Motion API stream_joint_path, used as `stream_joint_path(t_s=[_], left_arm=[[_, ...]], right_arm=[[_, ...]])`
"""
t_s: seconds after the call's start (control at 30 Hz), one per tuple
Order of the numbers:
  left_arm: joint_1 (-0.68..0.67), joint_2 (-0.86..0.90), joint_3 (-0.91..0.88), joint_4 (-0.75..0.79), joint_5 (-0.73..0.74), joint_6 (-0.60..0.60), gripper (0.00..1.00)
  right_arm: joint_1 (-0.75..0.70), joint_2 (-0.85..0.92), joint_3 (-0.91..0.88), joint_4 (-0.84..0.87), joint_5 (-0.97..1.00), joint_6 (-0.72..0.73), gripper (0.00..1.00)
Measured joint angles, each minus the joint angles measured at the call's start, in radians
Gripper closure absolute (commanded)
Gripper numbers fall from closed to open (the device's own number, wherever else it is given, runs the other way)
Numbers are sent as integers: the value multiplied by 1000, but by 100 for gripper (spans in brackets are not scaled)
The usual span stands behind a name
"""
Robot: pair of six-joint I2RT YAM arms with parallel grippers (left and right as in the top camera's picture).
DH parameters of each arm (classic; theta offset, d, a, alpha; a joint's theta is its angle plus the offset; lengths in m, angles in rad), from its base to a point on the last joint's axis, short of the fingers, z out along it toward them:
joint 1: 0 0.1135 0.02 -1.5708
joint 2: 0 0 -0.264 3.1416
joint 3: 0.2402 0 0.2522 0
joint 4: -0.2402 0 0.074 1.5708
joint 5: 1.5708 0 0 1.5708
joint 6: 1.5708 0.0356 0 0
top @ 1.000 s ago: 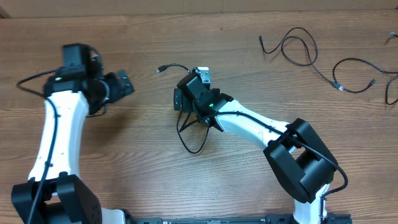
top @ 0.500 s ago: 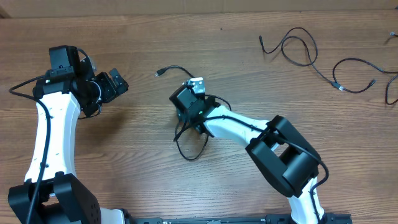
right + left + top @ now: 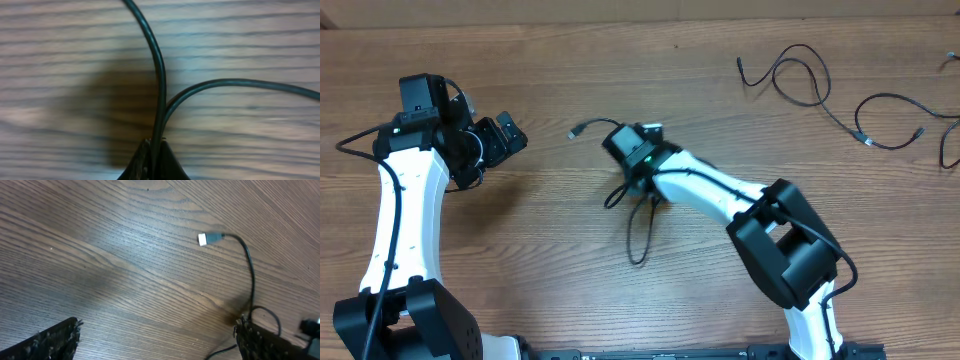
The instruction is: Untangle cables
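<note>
right gripper [image 3: 154,159] is pinched tight on two strands of the thin black flexible cable [image 3: 159,75], centre of the overhead frame. left gripper [image 3: 508,135] gapes empty, upper left. dragging both strands together could cinch the tangle tighter.

Two arms: left arm [image 3: 405,220], right arm [image 3: 720,195]. Two grippers: left gripper [image 3: 498,140], right gripper [image 3: 153,157]. One cable bundle [image 3: 638,225] mid-table, one plug end [image 3: 575,132] showing, two strands [image 3: 160,75] at fingertips. About three loose cables [image 3: 800,80] far right; exact count unclear at frame edge.
</note>
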Motion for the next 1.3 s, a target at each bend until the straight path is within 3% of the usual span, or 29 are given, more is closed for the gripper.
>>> stream_joint_path(t_s=[0.17, 0.4, 0.57, 0.73, 1.07, 1.3], left_arm=[[0, 0, 0, -2, 0, 0, 0], [0, 0, 0, -3, 0, 0, 0], [0, 0, 0, -3, 0, 0, 0], [0, 0, 0, -3, 0, 0, 0], [0, 0, 0, -4, 0, 0, 0], [0, 0, 0, -5, 0, 0, 0]], right_arm=[[-88, -72, 22, -135, -31, 0, 96], [-288, -420, 47, -369, -42, 12, 96], [-542, -644, 52, -505, -37, 16, 96], [-843, -760, 52, -527, 2, 14, 96], [-1362, -705, 52, -422, 120, -13, 96], [-1487, -621, 52, -360, 124, -21, 96]])
